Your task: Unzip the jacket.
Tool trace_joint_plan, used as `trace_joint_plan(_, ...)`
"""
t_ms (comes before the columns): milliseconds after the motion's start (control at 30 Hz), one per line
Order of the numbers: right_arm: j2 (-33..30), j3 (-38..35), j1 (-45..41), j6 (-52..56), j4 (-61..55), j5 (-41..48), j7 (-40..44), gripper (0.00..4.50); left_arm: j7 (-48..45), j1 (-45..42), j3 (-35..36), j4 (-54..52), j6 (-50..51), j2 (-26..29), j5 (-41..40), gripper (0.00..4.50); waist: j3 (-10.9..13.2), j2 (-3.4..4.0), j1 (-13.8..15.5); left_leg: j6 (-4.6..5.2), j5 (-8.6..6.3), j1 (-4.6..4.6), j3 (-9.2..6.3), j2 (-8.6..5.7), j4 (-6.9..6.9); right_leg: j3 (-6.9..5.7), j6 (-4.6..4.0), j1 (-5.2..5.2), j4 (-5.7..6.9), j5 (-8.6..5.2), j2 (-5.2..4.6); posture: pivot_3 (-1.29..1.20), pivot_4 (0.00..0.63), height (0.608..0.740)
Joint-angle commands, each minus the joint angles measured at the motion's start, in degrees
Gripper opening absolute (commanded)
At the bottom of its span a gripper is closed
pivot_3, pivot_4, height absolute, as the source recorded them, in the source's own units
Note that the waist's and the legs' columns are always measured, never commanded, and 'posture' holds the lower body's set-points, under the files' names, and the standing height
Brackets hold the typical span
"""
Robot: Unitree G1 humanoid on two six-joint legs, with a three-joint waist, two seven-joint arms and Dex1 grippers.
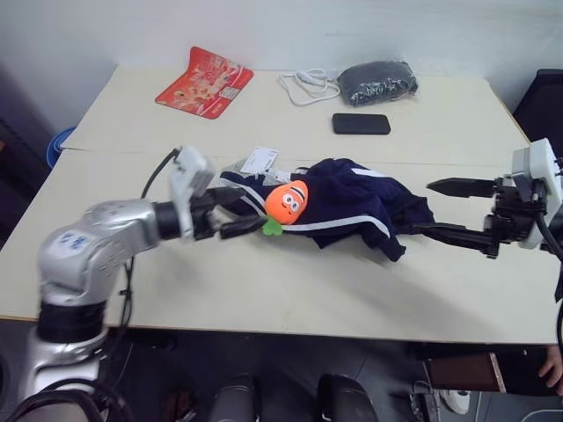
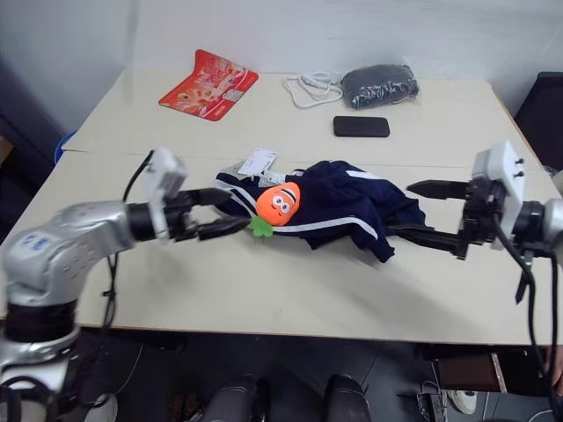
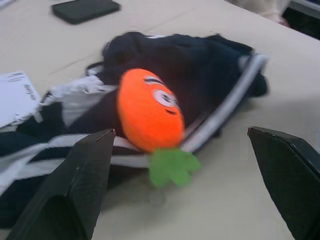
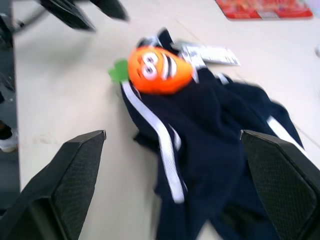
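The jacket (image 1: 339,207) lies crumpled on the table (image 1: 264,281), untouched; both grippers, left (image 1: 230,215) and right (image 1: 444,209), flank it, jaws spread, empty.

Navy jacket (image 4: 220,165) with white stripes crumpled on the beige table (image 4: 65,95), orange carrot plush (image 4: 159,70) lying on its collar end, white paper tag (image 4: 212,54) beside it, right gripper (image 4: 172,187) spread wide toward the jacket, left gripper (image 4: 85,10) beyond the plush, red packet (image 4: 265,7) near the table's far edge.
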Motion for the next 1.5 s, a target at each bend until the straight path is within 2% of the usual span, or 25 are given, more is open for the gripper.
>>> trace_joint_plan(33,1.30,-2.11,1.67,1.55,-7.05,3.19,-3.29,4.50,2.39,-4.50,-4.68,3.93,-2.44,-3.83,4.01,4.49,0.00,0.00,0.09,0.00,0.00,-0.01,0.03,-0.01,-0.01,-0.02,0.00,0.00,-0.01,0.00,0.00,0.00,0.150,0.740)
trace_joint_plan(200,2.58,-2.40,3.43,2.52,-13.20,5.62,-7.03,4.50,-0.48,-8.07,-11.15,11.25,-8.20,-6.47,9.51,4.49,0.00,-0.01,0.11,0.00,0.00,-0.06,0.13,-0.03,0.00,-0.09,0.00,0.00,-0.05,0.00,0.00,0.00,0.150,0.740)
trace_joint_plan(367,2.28,-3.43,4.38,1.91,-14.27,5.87,-8.94,4.50,-1.80,-10.39,-14.72,17.66,-10.42,-7.51,13.90,4.49,0.01,-0.02,0.06,0.00,0.00,-0.06,0.15,-0.02,0.00,-0.10,0.00,0.00,-0.05,0.00,0.01,0.00,0.150,0.740)
trace_joint_plan(467,2.19,-4.56,5.29,1.68,-13.89,6.00,-9.45,4.50,-2.33,-10.85,-14.34,19.36,-10.70,-9.14,14.17,3.92,0.01,-0.02,0.08,0.01,0.00,-0.07,0.19,-0.03,0.00,-0.11,0.00,0.00,-0.06,0.00,0.01,0.00,0.150,0.740)
trace_joint_plan(833,1.96,-4.69,7.77,-0.67,-12.31,5.11,-8.59,4.50,-2.31,-8.74,-10.96,17.01,-6.95,-10.57,13.21,0.76,0.03,-0.07,0.08,0.02,0.00,-0.10,0.14,-0.02,0.02,-0.12,0.00,0.01,-0.05,0.00,0.01,0.00,0.150,0.740)
trace_joint_plan(867,1.81,-4.29,7.84,-1.20,-11.86,4.56,-8.13,4.50,-1.99,-8.56,-10.18,16.70,-6.25,-10.61,12.93,0.51,0.03,-0.07,0.07,0.02,0.00,-0.10,0.14,-0.02,0.02,-0.13,0.00,0.01,-0.05,0.00,0.01,0.00,0.150,0.740)
trace_joint_plan(933,1.67,-3.63,7.66,-1.91,-11.05,3.95,-7.41,4.50,-1.52,-8.15,-8.27,15.59,-4.25,-10.78,11.87,0.30,0.03,-0.07,0.07,0.02,0.00,-0.10,0.14,-0.02,0.02,-0.13,0.00,0.01,-0.05,0.00,0.01,0.00,0.150,0.740)
trace_joint_plan(1033,1.90,-1.54,5.71,-2.93,-9.08,2.81,-6.53,4.50,-0.51,-6.97,-3.27,11.39,-0.79,-10.21,9.16,0.30,0.04,-0.07,-0.10,0.02,0.00,-0.10,0.11,-0.02,0.02,-0.12,0.00,0.01,-0.05,0.00,0.01,0.00,0.150,0.740)
trace_joint_plan(1200,2.37,2.92,2.39,-4.70,-6.67,0.51,-4.77,4.50,4.64,-4.10,10.68,2.76,7.38,-6.90,4.74,0.30,0.04,-0.08,-0.79,0.01,0.00,-0.06,-0.04,0.06,-0.01,-0.10,0.00,-0.02,-0.03,0.00,0.02,0.00,0.150,0.740)
trace_joint_plan(1367,3.11,6.26,-0.84,-5.18,-4.90,-0.20,-3.24,4.50,7.10,5.15,21.94,-3.96,11.73,1.63,4.76,0.30,0.04,-0.08,-1.58,0.01,0.00,0.00,-0.19,0.05,-0.05,-0.04,0.00,-0.02,-0.01,0.00,0.02,0.00,0.150,0.740)
trace_joint_plan(1500,4.07,9.38,-3.81,-5.76,-2.95,-1.13,-1.66,4.50,9.08,11.28,30.58,-5.35,12.00,5.23,5.08,0.30,0.10,-0.25,-1.47,0.01,0.00,0.00,-0.22,0.08,-0.03,-0.06,0.00,-0.02,-0.02,0.00,0.03,0.00,0.150,0.740)
